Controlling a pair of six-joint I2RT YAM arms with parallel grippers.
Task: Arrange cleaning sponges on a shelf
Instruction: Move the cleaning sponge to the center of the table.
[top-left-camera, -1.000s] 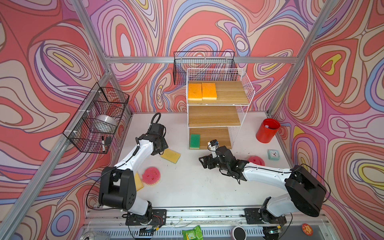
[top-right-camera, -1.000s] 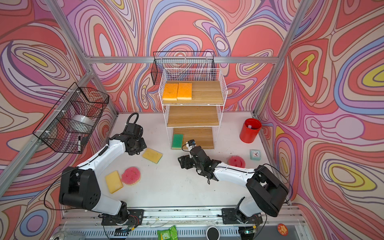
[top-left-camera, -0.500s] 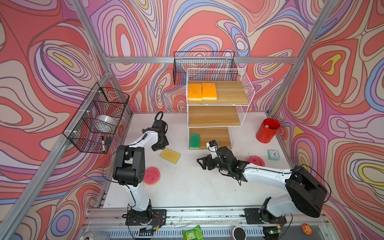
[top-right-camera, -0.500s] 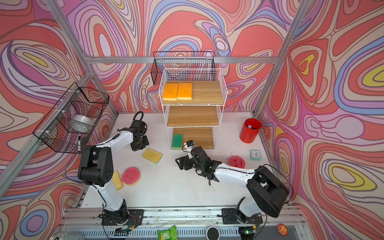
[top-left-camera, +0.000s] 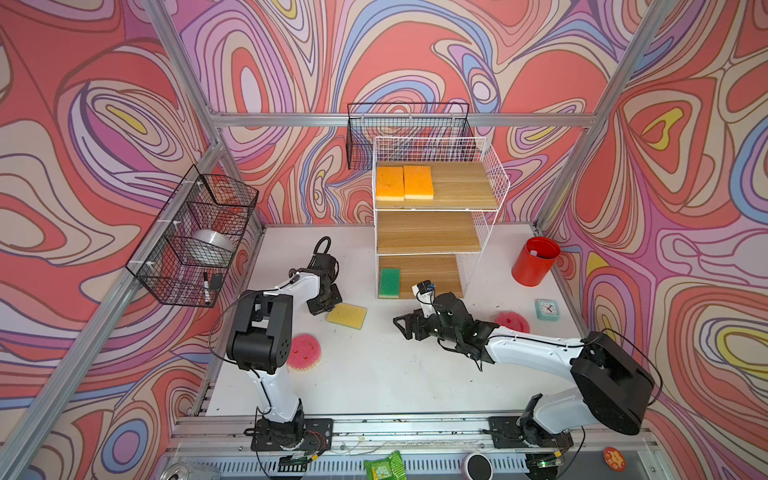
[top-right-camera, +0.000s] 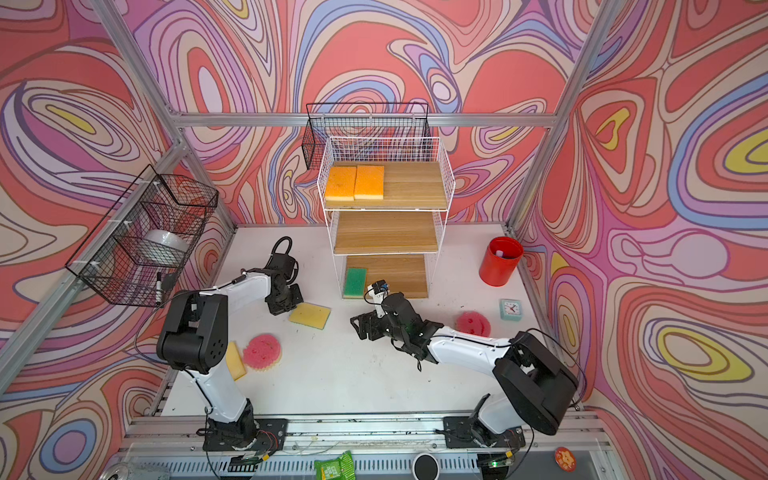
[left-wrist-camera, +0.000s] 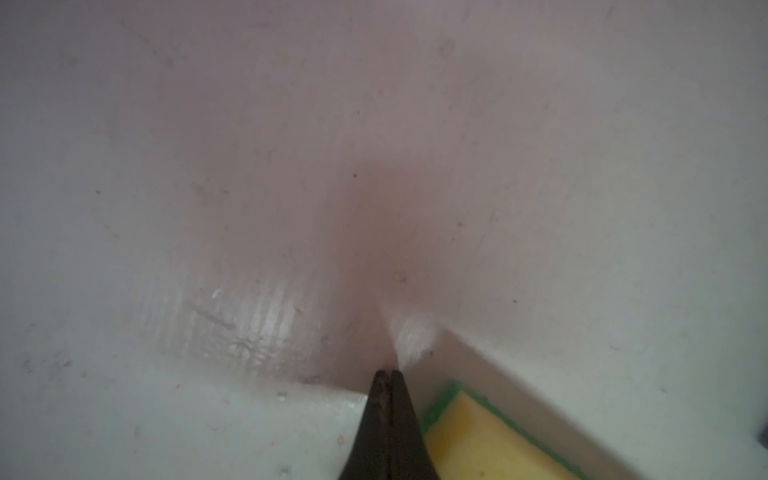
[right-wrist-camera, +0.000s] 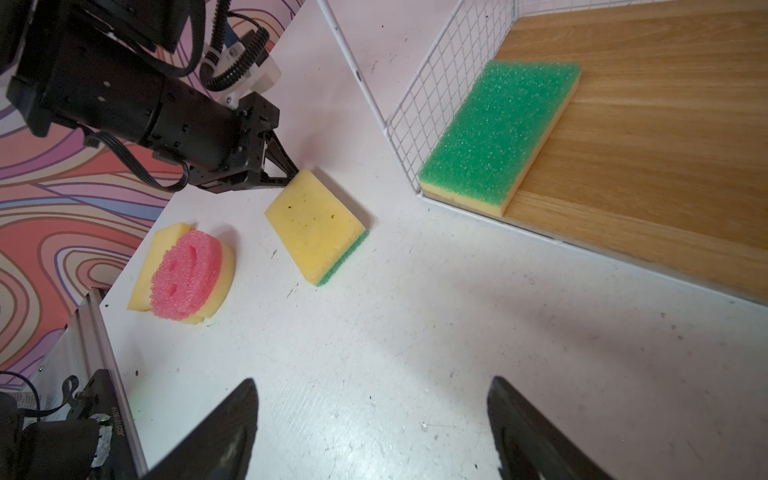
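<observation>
A white table (top-left-camera: 374, 374) is sitting inside swirl-patterned walls. At its 9 o'clock, the left gripper (right-wrist-camera: 292, 173), jaws pressed together, is sitting at a corner of the yellow-side-up sponge (right-wrist-camera: 316, 220). Centrally, the right gripper (top-left-camera: 405, 328) is hovering spread wide, empty. The shelf (top-left-camera: 428, 232) is standing at 12 o'clock, carrying two orange sponges (top-left-camera: 404, 183) on top and a green sponge (top-left-camera: 389, 282) on the lowest board
</observation>
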